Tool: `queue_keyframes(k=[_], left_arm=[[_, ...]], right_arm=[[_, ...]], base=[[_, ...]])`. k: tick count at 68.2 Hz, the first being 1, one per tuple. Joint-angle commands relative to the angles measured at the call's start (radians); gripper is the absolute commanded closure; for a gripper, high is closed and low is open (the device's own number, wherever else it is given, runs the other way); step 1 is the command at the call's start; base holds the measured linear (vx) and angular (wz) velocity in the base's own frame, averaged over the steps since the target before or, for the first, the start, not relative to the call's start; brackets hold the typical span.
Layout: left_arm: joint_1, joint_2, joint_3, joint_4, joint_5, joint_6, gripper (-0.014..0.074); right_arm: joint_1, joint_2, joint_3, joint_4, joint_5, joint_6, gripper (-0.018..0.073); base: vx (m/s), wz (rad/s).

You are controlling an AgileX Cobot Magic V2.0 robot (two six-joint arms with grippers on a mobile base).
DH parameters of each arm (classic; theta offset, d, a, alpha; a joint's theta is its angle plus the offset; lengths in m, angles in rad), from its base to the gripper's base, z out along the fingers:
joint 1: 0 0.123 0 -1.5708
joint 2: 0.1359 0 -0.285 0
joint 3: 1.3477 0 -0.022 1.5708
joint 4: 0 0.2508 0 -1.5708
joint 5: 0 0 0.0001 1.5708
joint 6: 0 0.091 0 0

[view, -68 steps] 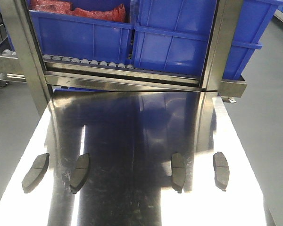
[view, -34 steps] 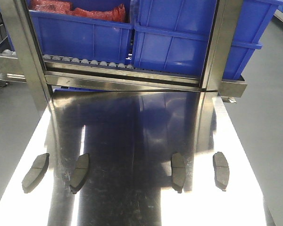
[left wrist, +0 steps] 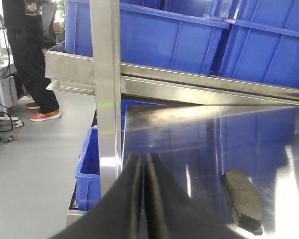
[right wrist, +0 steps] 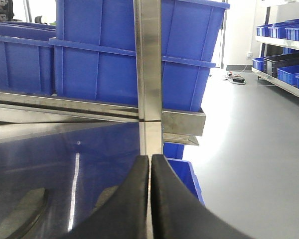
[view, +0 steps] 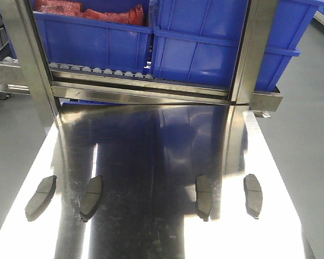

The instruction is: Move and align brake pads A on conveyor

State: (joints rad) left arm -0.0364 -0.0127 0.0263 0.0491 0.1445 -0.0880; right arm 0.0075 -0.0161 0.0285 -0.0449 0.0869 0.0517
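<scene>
A shiny steel table (view: 151, 237) fills the lower part of the front view, mirroring the blue above it. Across the top of the frame, large blue bins (view: 200, 48) sit on a steel rack (view: 140, 91). One bin at upper left holds red bags (view: 86, 12). Two steel uprights (view: 28, 70) of the rack stand at the table's far corners. In the left wrist view a person in black (left wrist: 27, 45) stands at upper left, on the grey floor beyond the rack.

The four brake pads A lie flat on the table in a loose row across the lower third of the frame, well apart. Each has its long axis running bottom to top. The leftmost pad (view: 41, 198) and second pad (view: 91, 198) lean rightward at the top. The third pad (view: 204, 197) and rightmost pad (view: 252, 195) are nearly upright.

The left gripper (left wrist: 143, 158) has its fingers pressed together on nothing. The right gripper (right wrist: 150, 159) is likewise closed and empty.
</scene>
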Motion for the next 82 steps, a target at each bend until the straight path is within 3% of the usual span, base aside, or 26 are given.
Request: queue_keyframes(k=[1,11,24,30,41,67,82], left_arm=[[-0.004,-0.014,0.017,-0.006,-0.081,0.000,0.0603],[-0.003,-0.014,0.017,-0.006,-0.106,0.000,0.0603],[-0.003,-0.013,-0.012,-0.001,-0.261,-0.022,0.0603],[-0.003,0.001,-0.072,-0.001,-0.272,-0.042,0.0603],[-0.003,0.130,-0.245,0.000,-0.137,-0.042,0.0603],[-0.003,0.566,-0.569,0.000,0.407,-0.041,0.0603],[-0.003,0.693,-0.580,0.001,0.508,-0.042,0.0603]], right_arm=[[-0.006,-0.006,0.012,-0.005,-0.072,-0.002,0.0571],[-0.006,-0.006,0.012,-0.005,-0.072,-0.002,0.0571],[-0.006,-0.006,0.012,-0.005,-0.072,-0.002,0.0571],[-0.006,-0.006,0.012,-0.005,-0.072,-0.002,0.0571],[-0.006,-0.006,0.012,-0.005,-0.072,-0.002,0.0571],[-0.006,-0.006,0.012,-0.005,-0.072,-0.002,0.0571],[-0.006,-0.006,0.012,-0.005,-0.072,-0.002,0.0571]], base=[[0.00,0.00],[0.00,0.00],[0.00,0.00],[0.00,0.00],[0.00,0.00],[0.00,0.00],[0.00,0.00]])
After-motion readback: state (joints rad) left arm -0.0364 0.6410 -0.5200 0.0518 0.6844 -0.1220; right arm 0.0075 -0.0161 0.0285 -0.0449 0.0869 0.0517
